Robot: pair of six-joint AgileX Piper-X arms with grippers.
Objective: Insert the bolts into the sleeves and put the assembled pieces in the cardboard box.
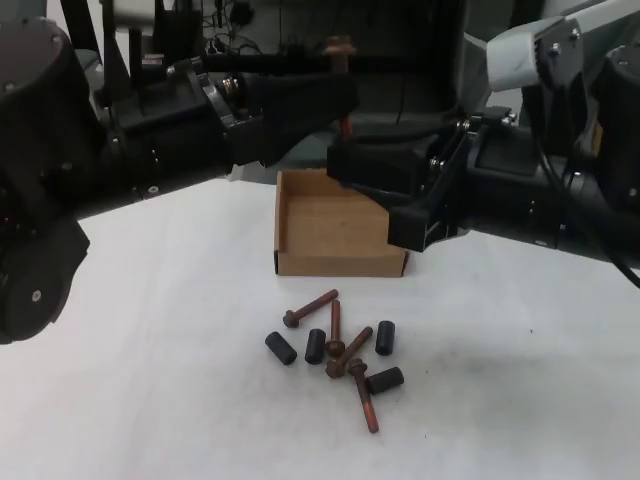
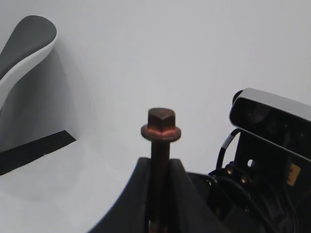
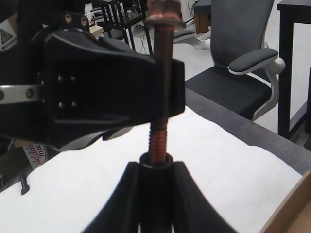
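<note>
Above the far side of the cardboard box point(image 1: 330, 235), my left gripper point(image 1: 335, 90) is shut on a rusty bolt point(image 1: 340, 50) held upright, head on top. The left wrist view has the bolt's hex head point(image 2: 161, 124) sticking out past my left gripper point(image 2: 159, 179). My right gripper point(image 3: 156, 194) is shut on a black sleeve point(image 3: 156, 162) just below. The bolt's threaded end point(image 3: 156, 141) sits in the sleeve's mouth. In the high view my right gripper point(image 1: 345, 160) hangs directly under the bolt.
Several loose bolts point(image 1: 310, 308) and black sleeves point(image 1: 281, 348) lie in a cluster on the white table in front of the box. A box corner point(image 3: 291, 208) is seen beside my right gripper. Office chairs stand beyond the bench.
</note>
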